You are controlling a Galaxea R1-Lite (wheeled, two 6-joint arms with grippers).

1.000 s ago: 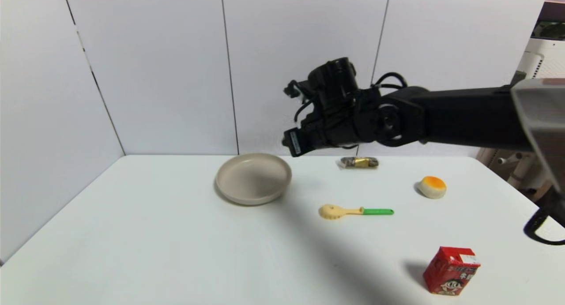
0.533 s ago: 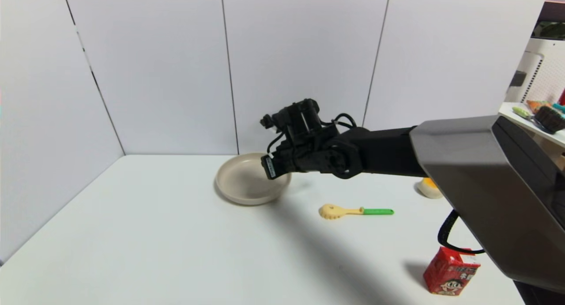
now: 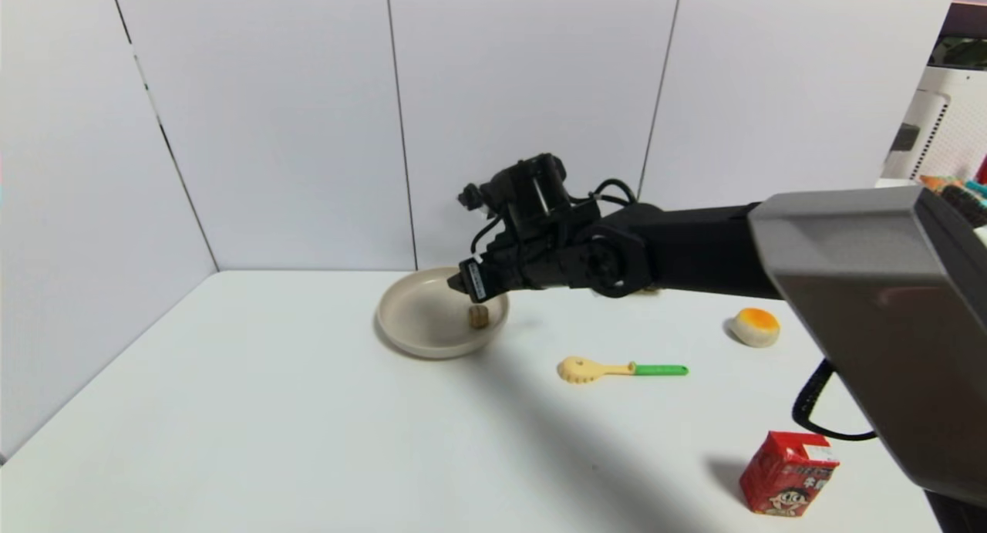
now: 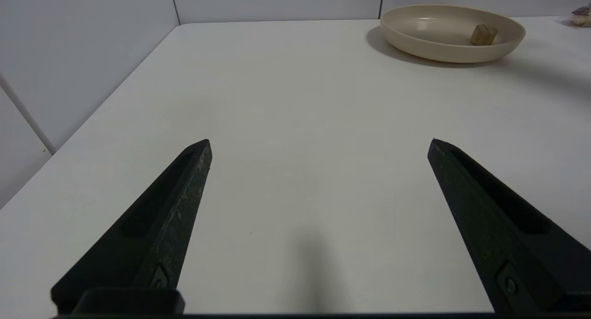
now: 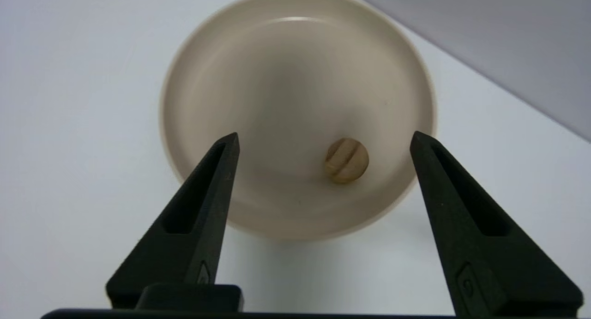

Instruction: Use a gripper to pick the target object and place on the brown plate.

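Release step judged done — target object [image 5: 346,160] lies inside the brown plate [image 5: 184,102], frame centre. Right gripper [image 5: 323,141] hangs above, jaws spread, empty. Next: a clear lift-off is needed. Left gripper [image 4: 318,146] parked, spread.

The brown plate [image 5: 194,79] has a smooth, slightly glossy glazed finish. The target object [image 5: 346,160] looks like matt striped wood. The table [image 3: 270,425] is smooth matt white.

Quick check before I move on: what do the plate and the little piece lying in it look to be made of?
The brown plate looks like matte glazed ceramic or melamine: smooth, even beige, soft highlight along the rim. The target object looks like unfinished wood, with tan stripes resembling grain. Neither is certain.
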